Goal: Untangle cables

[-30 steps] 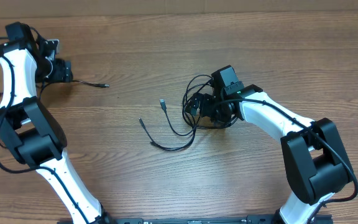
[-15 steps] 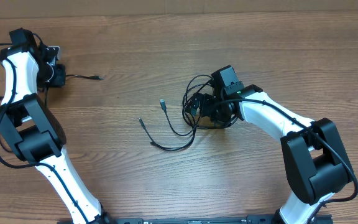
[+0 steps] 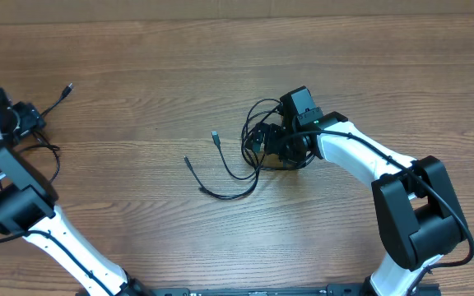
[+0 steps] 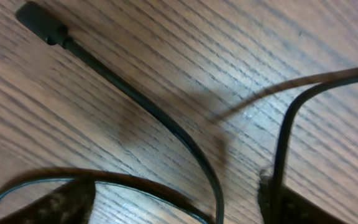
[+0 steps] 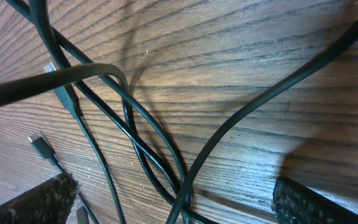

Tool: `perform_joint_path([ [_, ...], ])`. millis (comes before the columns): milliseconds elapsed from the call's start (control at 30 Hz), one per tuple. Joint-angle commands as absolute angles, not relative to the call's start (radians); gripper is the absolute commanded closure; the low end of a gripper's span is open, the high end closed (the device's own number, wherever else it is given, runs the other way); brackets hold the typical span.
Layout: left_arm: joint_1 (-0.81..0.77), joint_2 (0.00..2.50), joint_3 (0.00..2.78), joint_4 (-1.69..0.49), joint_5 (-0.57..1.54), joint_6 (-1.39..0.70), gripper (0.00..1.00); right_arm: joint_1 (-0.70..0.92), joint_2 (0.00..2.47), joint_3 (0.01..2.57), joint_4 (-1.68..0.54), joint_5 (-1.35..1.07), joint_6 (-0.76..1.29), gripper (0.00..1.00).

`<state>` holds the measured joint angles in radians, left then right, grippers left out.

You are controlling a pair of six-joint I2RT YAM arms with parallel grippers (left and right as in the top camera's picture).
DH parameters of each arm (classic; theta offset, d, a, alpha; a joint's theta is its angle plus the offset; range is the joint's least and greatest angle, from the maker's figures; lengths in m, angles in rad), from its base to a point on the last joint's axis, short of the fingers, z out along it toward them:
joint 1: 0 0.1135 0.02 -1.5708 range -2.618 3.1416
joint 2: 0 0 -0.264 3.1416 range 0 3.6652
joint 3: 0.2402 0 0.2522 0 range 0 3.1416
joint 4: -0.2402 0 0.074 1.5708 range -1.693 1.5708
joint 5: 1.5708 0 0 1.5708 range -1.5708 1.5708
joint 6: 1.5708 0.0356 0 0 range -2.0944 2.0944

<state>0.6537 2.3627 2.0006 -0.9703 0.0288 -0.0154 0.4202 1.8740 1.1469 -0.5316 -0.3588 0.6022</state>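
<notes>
Overhead view: one thin black flexible cable (image 3: 62, 94) with a small plug lies apart at the far left, just beside the left gripper (image 3: 25, 122). The other black cables form a tangle (image 3: 257, 136) at centre, under the right gripper (image 3: 274, 146). Judged progress: early, with most of the separation left to do.

Left wrist view: the jaws stand wide, and the cable lies loose on the surface between them.

Right wrist view: the jaws stand wide over crossing strands (image 5: 135, 137), none gripped.

The surface is a brown wood-grain table (image 3: 138, 49). No room is visible.
</notes>
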Motion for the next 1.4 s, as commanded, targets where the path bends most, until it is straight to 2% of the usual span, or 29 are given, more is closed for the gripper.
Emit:
perform_joint_path([
  [0, 0.660, 2.365, 2.009, -0.967, 0.257, 0.046, 0.10, 0.417, 1.874, 1.166, -0.526, -0.349, 0.597, 0.00],
  [67, 0.670, 2.353, 2.028, -0.970, 0.344, 0.045, 0.00, 0.417, 1.874, 1.166, -0.526, -0.349, 0.597, 0.00],
  [567, 0.648, 2.030, 2.099, -0.999, 0.744, -0.065, 0.00, 0.417, 1.874, 1.166, -0.526, -0.349, 0.597, 0.00],
  [700, 0.624, 1.998, 2.099, -1.073, 0.905, -0.137, 0.00, 0.417, 1.874, 1.166, -0.526, -0.349, 0.597, 0.00],
  [833, 0.569, 2.000, 2.099, -1.265, 0.969, -0.150, 0.02, 0.417, 1.874, 1.166, -0.526, -0.349, 0.597, 0.00],
  [900, 0.524, 2.001, 2.097, -1.377, 0.932, -0.103, 0.96, 0.417, 1.874, 1.166, -0.526, -0.349, 0.597, 0.00],
  [1033, 0.416, 2.001, 2.097, -1.508, 0.841, -0.054, 0.96, 0.417, 1.874, 1.166, -0.525, -0.349, 0.597, 0.00],
  [1233, 0.230, 2.001, 2.097, -1.596, 0.712, 0.034, 0.96, 0.417, 1.874, 1.166, -0.526, -0.350, 0.597, 0.00],
  [1367, 0.046, 2.001, 2.097, -1.626, 0.593, 0.034, 0.96, 0.407, 1.865, 1.203, -0.626, -0.439, 0.552, 0.00],
])
